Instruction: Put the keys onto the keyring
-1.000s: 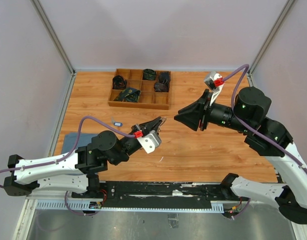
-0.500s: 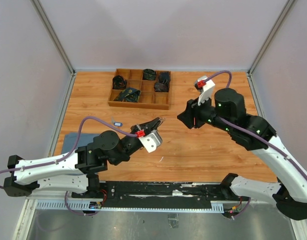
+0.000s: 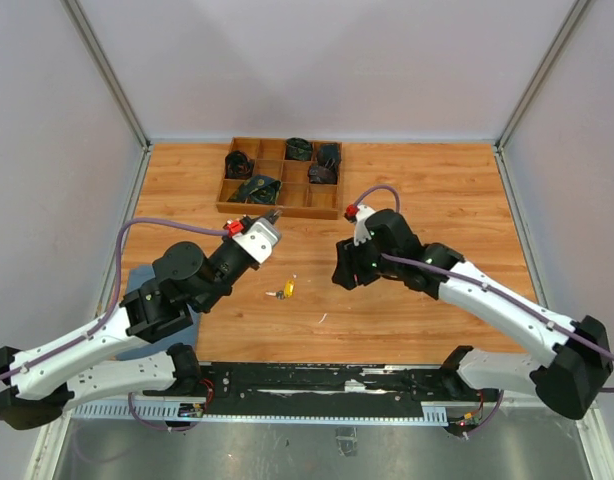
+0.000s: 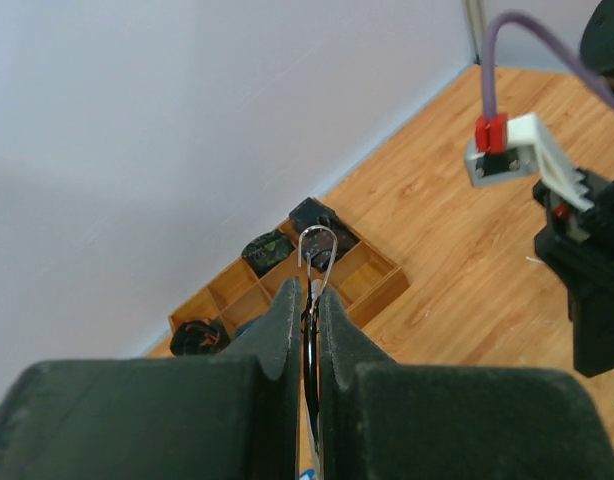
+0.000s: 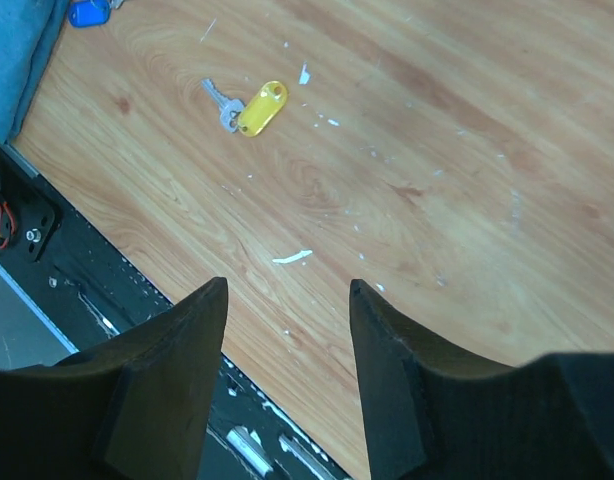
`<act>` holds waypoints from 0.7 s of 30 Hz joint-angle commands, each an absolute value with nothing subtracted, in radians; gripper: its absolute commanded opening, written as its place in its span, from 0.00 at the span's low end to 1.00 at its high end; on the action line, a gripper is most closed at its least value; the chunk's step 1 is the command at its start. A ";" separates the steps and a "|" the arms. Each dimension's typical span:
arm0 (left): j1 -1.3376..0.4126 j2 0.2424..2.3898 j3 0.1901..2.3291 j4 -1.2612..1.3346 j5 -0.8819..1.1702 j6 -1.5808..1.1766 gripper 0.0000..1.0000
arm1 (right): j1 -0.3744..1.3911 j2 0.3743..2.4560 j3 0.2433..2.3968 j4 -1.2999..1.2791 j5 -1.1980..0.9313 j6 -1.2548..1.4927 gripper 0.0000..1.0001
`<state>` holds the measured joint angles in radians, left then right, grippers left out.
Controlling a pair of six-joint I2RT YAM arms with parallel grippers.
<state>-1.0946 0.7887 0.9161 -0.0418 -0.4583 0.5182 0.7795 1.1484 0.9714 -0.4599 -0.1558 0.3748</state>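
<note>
Left arm stretches forward, left pincer (image 4: 309,292) clamped on keyring (image 4: 317,250); right arm bends low, right pincer (image 5: 287,295) half open, empty, near yellow key (image 5: 249,108).

The tabletop (image 3: 457,200) is orange-brown with a streaky wood grain, flecked with small white scraps. The key (image 5: 245,107) has a yellow plastic head and a silver blade. The keyring (image 4: 318,252) is bright silver wire, and the left end effector (image 4: 309,292) has dull black fingers. The compartment tray (image 3: 280,211) near the far edge is honey-brown wood. The items (image 3: 253,188) in it are black and mottled dark green. The left arm (image 3: 77,350) and right arm (image 3: 497,300) are white with black joints, purple cables (image 3: 167,222) and red plugs (image 4: 492,132). The cloth (image 5: 22,60) is blue.
</note>
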 commanded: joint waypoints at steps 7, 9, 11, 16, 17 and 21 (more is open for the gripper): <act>-1.086 0.725 0.944 -0.110 -0.468 0.477 0.01 | 0.884 1.452 0.901 -0.021 -0.366 0.364 0.53; -1.087 0.720 0.951 -0.122 -0.466 0.469 0.01 | 0.902 1.539 0.936 0.000 -0.392 0.344 0.51; -1.087 0.715 0.957 -0.133 -0.467 0.464 0.01 | 0.908 1.615 0.963 0.028 -0.416 0.336 0.49; -1.087 0.703 0.979 -0.166 -0.478 0.458 0.01 | 0.908 1.742 1.034 0.070 -0.428 0.322 0.46; -1.087 0.701 0.981 -0.171 -0.479 0.457 0.00 | 0.908 1.760 1.047 0.071 -0.431 0.319 0.45; -1.086 0.698 0.989 -0.185 -0.483 0.453 0.01 | 0.908 1.825 1.089 0.071 -0.447 0.310 0.40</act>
